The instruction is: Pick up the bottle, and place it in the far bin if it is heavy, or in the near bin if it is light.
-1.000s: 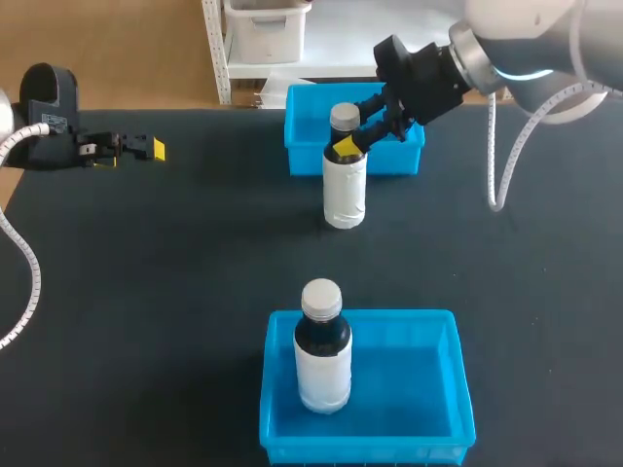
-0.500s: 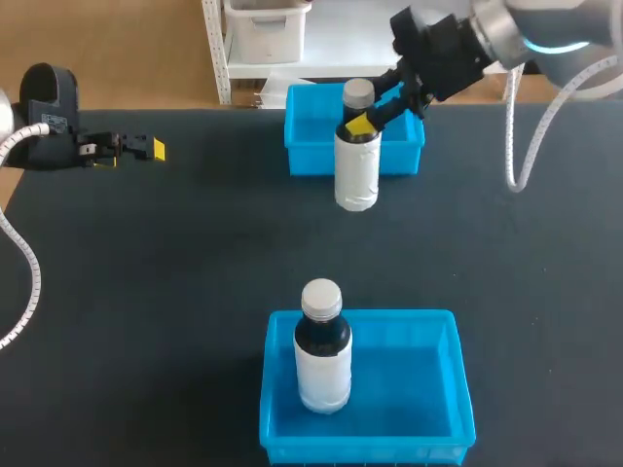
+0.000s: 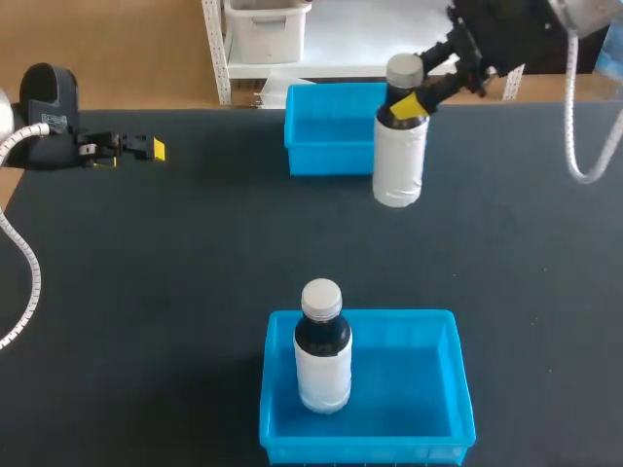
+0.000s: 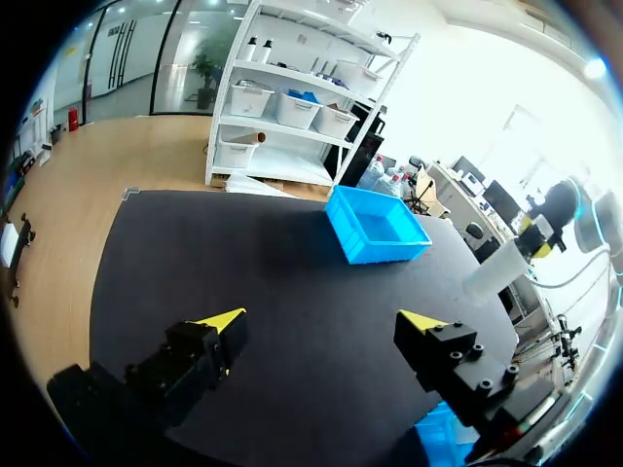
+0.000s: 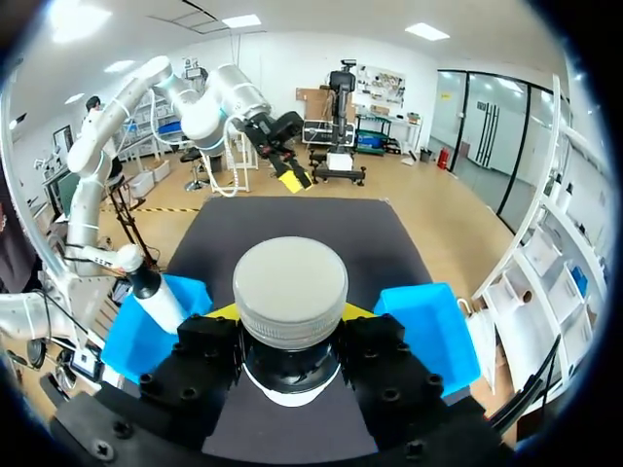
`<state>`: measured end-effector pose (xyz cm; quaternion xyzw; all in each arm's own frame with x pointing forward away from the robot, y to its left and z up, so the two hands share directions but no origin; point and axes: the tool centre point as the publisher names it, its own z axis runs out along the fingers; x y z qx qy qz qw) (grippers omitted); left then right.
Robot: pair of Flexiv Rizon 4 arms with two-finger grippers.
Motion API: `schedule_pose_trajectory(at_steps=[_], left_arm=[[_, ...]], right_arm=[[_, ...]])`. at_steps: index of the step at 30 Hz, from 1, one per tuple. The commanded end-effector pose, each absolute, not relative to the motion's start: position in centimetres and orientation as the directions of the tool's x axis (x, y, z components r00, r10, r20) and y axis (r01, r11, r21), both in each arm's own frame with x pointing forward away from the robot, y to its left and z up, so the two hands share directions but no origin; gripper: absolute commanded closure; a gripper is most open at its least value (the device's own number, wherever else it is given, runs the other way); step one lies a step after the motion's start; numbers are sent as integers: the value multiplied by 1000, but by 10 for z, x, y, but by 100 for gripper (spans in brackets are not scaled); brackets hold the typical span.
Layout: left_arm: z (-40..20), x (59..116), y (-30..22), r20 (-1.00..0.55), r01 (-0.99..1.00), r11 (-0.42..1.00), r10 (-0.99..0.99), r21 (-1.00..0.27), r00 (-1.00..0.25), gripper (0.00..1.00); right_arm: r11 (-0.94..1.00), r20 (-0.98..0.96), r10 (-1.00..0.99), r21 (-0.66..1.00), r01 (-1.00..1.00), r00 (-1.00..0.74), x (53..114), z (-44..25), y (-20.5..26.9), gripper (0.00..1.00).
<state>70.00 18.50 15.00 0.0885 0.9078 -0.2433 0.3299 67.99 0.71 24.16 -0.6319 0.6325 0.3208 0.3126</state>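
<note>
Fingers (image 3: 409, 104) of right arm pinch bottle (image 3: 399, 161) at neck beside far bin (image 3: 321, 159); narrow hold may slip if heavy.

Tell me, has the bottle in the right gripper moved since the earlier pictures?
Yes. The bottle, shut in the right gripper, moved rightward along the far bin, from its middle to its right end.

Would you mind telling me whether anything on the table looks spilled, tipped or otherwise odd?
Nothing stands out. The right tool grips the held bottle by its neck, roughly upright, by the far bin; the other bottle stands upright in the near bin. No spill shows.
</note>
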Motion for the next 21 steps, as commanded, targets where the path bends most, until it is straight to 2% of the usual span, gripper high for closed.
schedule_pose_trajectory(at_steps=[1, 9, 21], left_arm=[[150, 700, 185, -642, 321, 866, 0, -383, -767, 0], [150, 700, 185, -642, 321, 866, 0, -383, -767, 0], [150, 700, 185, -642, 321, 866, 0, -383, -767, 0]], right_arm=[[96, -808, -589, -65, -993, -4, 607, 260, -17, 100], [94, -818, -575, -70, -993, 3, 543, 266, -21, 100], [9, -803, -594, -73, -997, 53, 471, 252, 4, 100]])
